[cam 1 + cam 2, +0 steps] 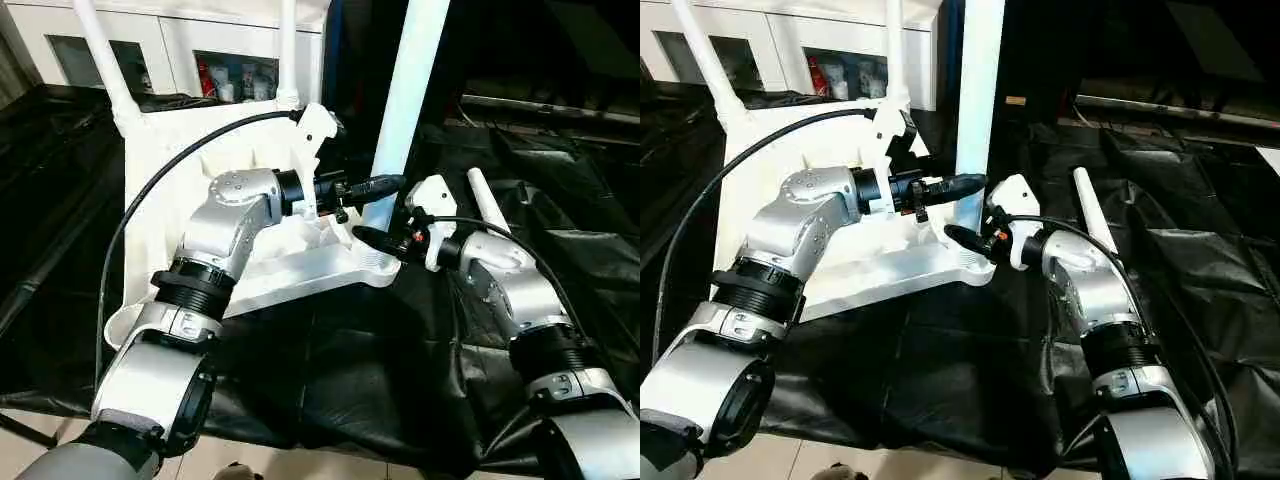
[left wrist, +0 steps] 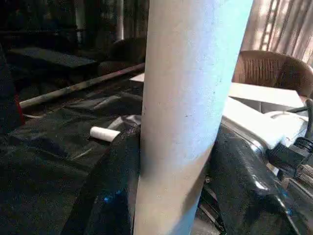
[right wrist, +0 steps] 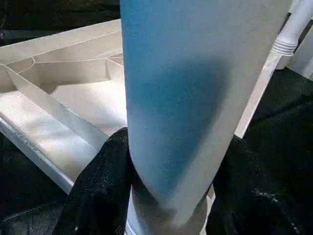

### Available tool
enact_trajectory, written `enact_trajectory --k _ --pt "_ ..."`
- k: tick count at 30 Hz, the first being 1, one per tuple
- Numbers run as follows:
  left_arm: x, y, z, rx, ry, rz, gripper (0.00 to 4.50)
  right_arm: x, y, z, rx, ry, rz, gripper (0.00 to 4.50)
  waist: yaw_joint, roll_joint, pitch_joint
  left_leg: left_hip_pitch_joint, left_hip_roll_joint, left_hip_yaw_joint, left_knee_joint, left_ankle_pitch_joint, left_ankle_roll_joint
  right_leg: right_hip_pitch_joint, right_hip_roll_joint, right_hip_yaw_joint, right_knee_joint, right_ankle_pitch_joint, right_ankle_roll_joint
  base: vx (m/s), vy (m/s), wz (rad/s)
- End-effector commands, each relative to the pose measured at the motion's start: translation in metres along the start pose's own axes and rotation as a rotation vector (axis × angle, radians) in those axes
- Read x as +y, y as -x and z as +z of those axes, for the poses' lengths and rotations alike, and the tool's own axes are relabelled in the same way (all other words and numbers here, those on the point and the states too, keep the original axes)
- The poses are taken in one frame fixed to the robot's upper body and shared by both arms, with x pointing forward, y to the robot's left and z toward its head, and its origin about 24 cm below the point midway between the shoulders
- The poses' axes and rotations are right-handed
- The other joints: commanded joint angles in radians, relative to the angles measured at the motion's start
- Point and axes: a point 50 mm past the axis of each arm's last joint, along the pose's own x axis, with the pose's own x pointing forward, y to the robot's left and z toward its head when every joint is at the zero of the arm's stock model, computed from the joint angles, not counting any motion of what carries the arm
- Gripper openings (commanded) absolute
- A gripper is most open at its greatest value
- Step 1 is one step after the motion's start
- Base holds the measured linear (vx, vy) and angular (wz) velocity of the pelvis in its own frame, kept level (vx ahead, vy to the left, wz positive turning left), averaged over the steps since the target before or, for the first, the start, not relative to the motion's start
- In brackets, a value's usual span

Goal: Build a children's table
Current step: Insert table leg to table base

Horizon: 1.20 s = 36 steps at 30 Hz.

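Between both sets of fingers stands the upright leg (image 1: 405, 110), its foot at the near corner socket of the upturned table top (image 1: 180, 215). The left gripper (image 1: 375, 186) pinches it higher, the right gripper (image 1: 372, 238) lower. If the 2 grips push unevenly, the leg could tilt and jam in the socket. 2 legs already stand beyond the fingers; 1 spare leg (image 1: 489, 205) lies just behind the right wrist.

The table top (image 1: 180, 200) is laid underside-up on the sheet (image 1: 360, 370). Two legs (image 1: 110, 70) are stood in its far corners, a third (image 1: 405, 100) at its near right corner, a fourth (image 1: 488, 200) laid right of it.
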Motion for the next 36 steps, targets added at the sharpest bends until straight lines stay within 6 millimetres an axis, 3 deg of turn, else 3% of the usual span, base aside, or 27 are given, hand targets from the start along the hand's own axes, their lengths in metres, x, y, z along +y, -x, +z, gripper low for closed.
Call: enact_trajectory --k 1,2,5,36 --pt "-0.0034 -0.0044 0.0002 0.019 -0.007 -0.028 1.88 -0.0033 -0.0014 0.0094 -0.033 0.023 -0.008 1.90 0.003 -0.006 -0.075 0.012 0.025 -0.002 -0.051 -0.038 0.084 0.069 -0.073 0.040 -0.048 0.166 -0.295 0.000 0.000 0.00" --pt "-0.0036 -0.0043 0.0002 0.020 -0.007 -0.029 1.88 -0.0032 -0.0015 0.0100 -0.039 0.030 -0.008 1.90 0.003 -0.005 -0.075 0.012 0.024 -0.002 -0.051 -0.039 0.084 0.069 -0.072 0.040 -0.049 0.164 -0.295 0.000 0.000 0.00" --pt "-0.0040 -0.0043 -0.0002 0.026 -0.009 -0.035 1.88 -0.0050 -0.0027 0.0108 -0.044 0.024 -0.025 2.62 0.003 -0.006 -0.076 0.012 0.024 -0.003 -0.051 -0.036 0.085 0.069 -0.072 0.040 -0.048 0.166 -0.296 0.000 0.000 0.00" --pt "-0.0035 -0.0028 -0.0032 0.051 -0.018 -0.047 1.88 -0.0044 -0.0010 0.0080 0.003 0.065 0.005 2.67 0.007 -0.006 -0.076 0.012 0.023 -0.002 -0.049 -0.033 0.086 0.069 -0.071 0.040 -0.047 0.159 -0.292 0.000 0.000 0.00"
